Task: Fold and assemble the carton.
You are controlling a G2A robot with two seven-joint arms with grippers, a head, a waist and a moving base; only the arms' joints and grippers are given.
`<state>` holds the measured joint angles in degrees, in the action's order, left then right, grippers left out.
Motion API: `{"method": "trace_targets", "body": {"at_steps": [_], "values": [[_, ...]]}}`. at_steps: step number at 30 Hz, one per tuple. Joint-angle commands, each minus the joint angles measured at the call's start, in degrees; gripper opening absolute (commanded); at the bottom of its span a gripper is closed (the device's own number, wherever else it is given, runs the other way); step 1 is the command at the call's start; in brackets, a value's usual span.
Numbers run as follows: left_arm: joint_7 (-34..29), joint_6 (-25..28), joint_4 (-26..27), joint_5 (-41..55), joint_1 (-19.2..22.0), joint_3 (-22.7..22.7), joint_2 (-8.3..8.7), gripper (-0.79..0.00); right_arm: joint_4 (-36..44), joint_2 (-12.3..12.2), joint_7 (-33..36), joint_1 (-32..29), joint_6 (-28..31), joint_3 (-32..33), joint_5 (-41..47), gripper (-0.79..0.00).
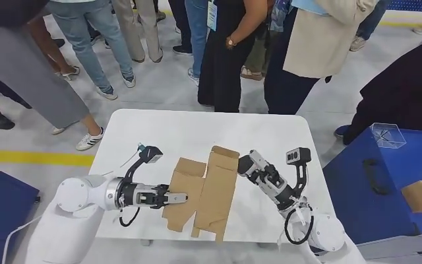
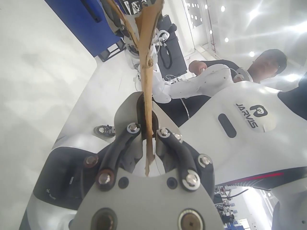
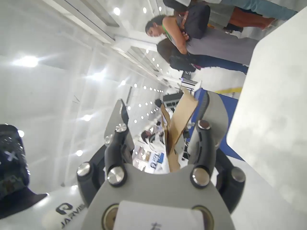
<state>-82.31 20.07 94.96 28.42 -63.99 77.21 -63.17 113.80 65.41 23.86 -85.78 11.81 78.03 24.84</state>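
Top view: the carton (image 1: 204, 191) is a brown blank, partly opened along its creases, over the near half of the white table (image 1: 171, 132). The left gripper (image 1: 179, 197) is at one long edge and the right gripper (image 1: 242, 165) is at the opposite edge, beside the upper flap. Only the left grip state is readable from here. Left wrist view: the left gripper (image 2: 146, 111) is pinched closed on the carton (image 2: 146, 77). The board is seen edge-on between the pads and splits into two layers farther out (so the sleeve is starting to gape, I judge). Right wrist view: the right gripper (image 3: 164, 104) has its fingers spread wide, holding nothing. The carton (image 3: 178, 125) edge stands in the gap, and I cannot tell whether it touches a pad. The table (image 3: 275, 96) lies off to one side. Step in hand, as I judge it, is opening the blank into a sleeve. The left pinch should serve as the anchor. The right should close on one layer only, near a crease, then draw away so the panels square up. Catching both layers would merely drag the blank. The board edge in the left's grip looks ragged, so a tear there is a risk. The wrist views give the grip states and the layer split. The top view gives the whole outline and each gripper's place along it.
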Motion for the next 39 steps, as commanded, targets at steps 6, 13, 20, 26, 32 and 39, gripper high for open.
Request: {"method": "trace_targets", "body": {"at_steps": [6, 13, 20, 26, 32, 39], "values": [[0.2, 0.7, 1.7, -0.4, -1.5, -0.3, 0.40, -0.785, -1.0, 0.1, 1.7, 0.4, -1.3, -1.0, -2.0, -0.483], [1.0, 1.2, 2.5, -1.0, -1.9, -0.4, 0.76, -0.785, -1.2, 0.0, 5.3, -0.8, -4.9, -2.2, -0.5, -0.785], [1.8, 1.3, 3.0, -1.7, -2.3, -1.1, 1.06, -0.785, -0.4, 0.1, 5.6, -1.2, -6.1, -1.7, 1.1, -0.785], [3.0, 1.7, 3.1, -3.6, -2.1, -1.5, 1.22, 0.000, 0.0, 0.1, 4.6, -0.9, -5.0, -1.5, 0.8, -0.785], [3.0, 1.7, 3.1, -3.6, -2.1, -1.5, 1.22, 0.000, -0.6, 0.5, -1.3, 1.3, 6.8, 0.5, -5.2, -0.785], [6.9, 3.4, 4.1, -3.9, -2.6, -0.6, 1.18, 0.000, -0.6, 0.7, -3.0, 2.2, 13.3, 2.0, -9.7, -0.785]]}}
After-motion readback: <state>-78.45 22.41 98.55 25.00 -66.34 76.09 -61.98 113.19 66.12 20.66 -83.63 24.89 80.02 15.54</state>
